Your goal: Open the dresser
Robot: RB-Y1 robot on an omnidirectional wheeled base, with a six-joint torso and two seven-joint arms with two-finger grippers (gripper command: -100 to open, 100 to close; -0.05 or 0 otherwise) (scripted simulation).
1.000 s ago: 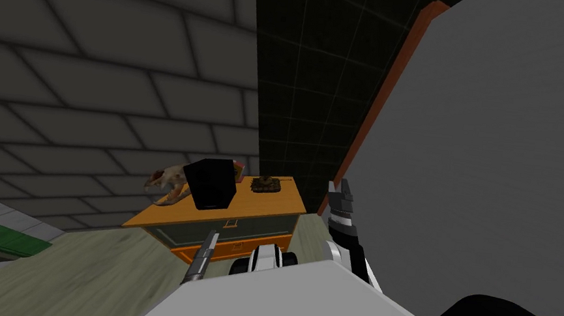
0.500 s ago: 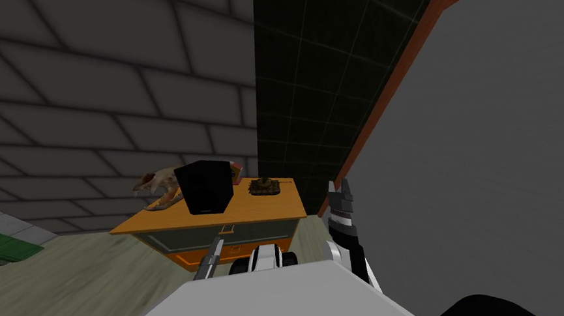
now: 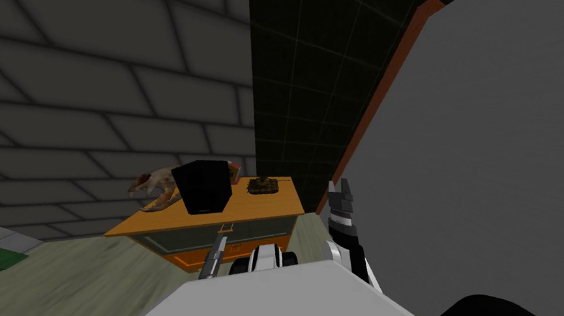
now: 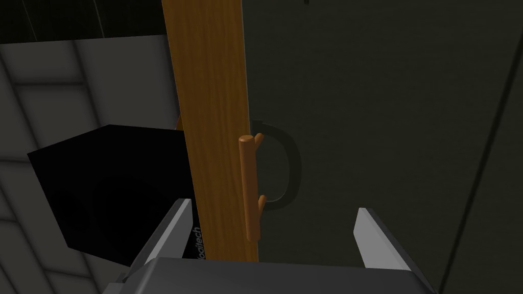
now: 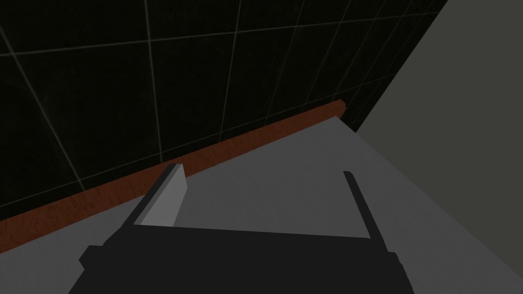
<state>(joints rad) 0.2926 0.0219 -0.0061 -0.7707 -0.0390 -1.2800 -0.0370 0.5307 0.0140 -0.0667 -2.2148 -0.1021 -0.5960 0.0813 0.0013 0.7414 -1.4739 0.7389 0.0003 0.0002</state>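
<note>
**Left jaws released, lined up on the dresser handle**

The left arm's jaws stand apart, gripping nothing. In the left wrist view both fingers (image 4: 172, 230) rise from the dark body, and the wooden handle (image 4: 250, 187) lies in line with the gap between them. It sits somewhat nearer the finger on the black box's side, and neither finger touches it. I cannot tell whether the handle is already inside the gap or just ahead of the tips.

The handle is a short bar on two pegs, fixed to the dresser's (image 3: 267, 228) dark green front (image 4: 388, 102) right below the edge of its orange wooden top (image 4: 212, 102). In the head view the dresser stands straight ahead of the left jaws, with its front facing them.

On the top, beyond the left jaws, sits a black box (image 3: 205, 187) with "logitech" lettering on its lower edge. An animal skull (image 3: 154, 186) lies beside the box, on its far side from the handle. A small toy tank (image 3: 263, 185) stands towards the right arm's side.

The right arm's jaws are also released, fingers (image 5: 164, 196) well apart and holding nothing. They are raised off to the side of the dresser, well apart from it and from the left jaws.
</note>
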